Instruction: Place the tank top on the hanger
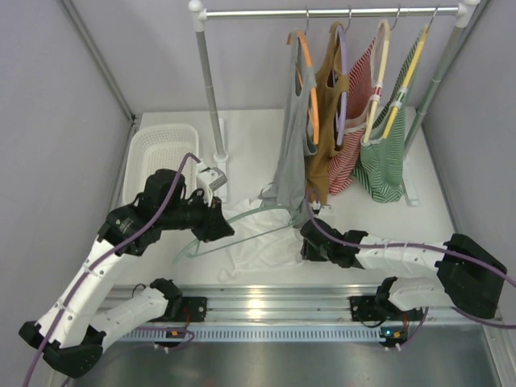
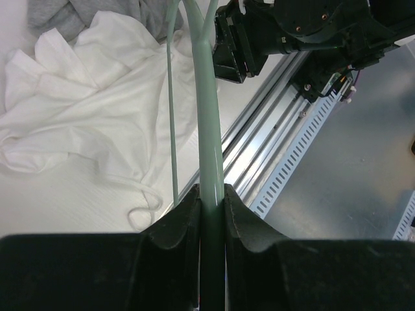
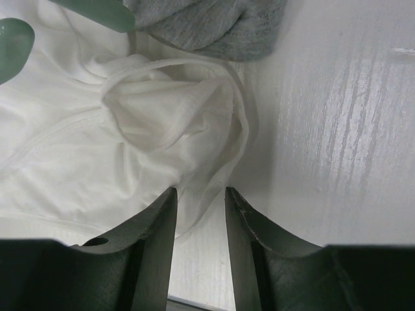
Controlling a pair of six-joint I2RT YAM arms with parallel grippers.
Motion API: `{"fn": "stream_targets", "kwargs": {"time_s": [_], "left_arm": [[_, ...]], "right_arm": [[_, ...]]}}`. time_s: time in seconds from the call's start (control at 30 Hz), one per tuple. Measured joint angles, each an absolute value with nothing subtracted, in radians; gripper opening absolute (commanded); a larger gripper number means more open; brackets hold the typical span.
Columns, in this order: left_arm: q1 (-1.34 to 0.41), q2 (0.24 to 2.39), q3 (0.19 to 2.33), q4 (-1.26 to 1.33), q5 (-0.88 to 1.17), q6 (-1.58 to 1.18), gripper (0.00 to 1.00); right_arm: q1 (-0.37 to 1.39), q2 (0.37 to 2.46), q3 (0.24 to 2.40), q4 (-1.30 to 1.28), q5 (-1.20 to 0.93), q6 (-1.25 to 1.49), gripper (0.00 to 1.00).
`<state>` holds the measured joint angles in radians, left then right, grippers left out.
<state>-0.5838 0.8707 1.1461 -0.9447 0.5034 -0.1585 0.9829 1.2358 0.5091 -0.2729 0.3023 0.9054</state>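
Left claw (image 2: 211, 194) is clenched on the hanger (image 2: 209, 116). Its two fingers press the thin sage-green bar from both sides, and the bar runs forward from them over the tank top (image 2: 91, 110). Right claw (image 3: 200, 194) is released, with a gap between its fingers and nothing inside. It hangs low over the tabletop (image 3: 337, 129), just before a rolled white edge of the tank top that looks like a strap or an armhole rim.

The tank top lies crumpled on the tabletop between the two claws, near the front rail. One curved arm of the hanger passes over it, but I cannot tell if it touches the cloth. No part of the cloth is on the hanger yet, so I judge the step in hand is for the right claw to take that strap.

To do this well, the claw should close on the rolled edge only. The cloth is thin, and a deep bite would probably catch the layer below too. The left arm should keep the hanger level, so that the opening can be drawn over its end.

The left arm reaches forward and bends inward at the elbow. The right arm lies low, stretched to its own left.

Just behind the strap is the hem of the grey tank top (image 3: 207, 26), which the claw must not catch. It hangs from the rack (image 1: 322, 12) farther back.
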Motion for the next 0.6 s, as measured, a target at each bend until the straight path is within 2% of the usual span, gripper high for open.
{"fn": "stream_targets", "kwargs": {"time_s": [0.13,0.3,0.5,0.6], "left_arm": [[-0.584,0.87,1.146,-0.944,0.503,-0.159,0.0],[-0.585,0.864,1.139,-0.944,0.498,-0.166,0.0],[-0.585,0.833,1.093,-0.935,0.496,-0.184,0.0],[-0.585,0.824,1.076,-0.931,0.5,-0.19,0.0]], "right_arm": [[0.991,1.266,0.538,-0.306,0.317,0.918,0.28],[1.0,1.273,0.553,-0.354,0.335,0.93,0.27],[1.006,1.264,0.556,-0.4,0.342,0.947,0.13],[1.006,1.253,0.55,-0.41,0.341,0.949,0.02]]}}
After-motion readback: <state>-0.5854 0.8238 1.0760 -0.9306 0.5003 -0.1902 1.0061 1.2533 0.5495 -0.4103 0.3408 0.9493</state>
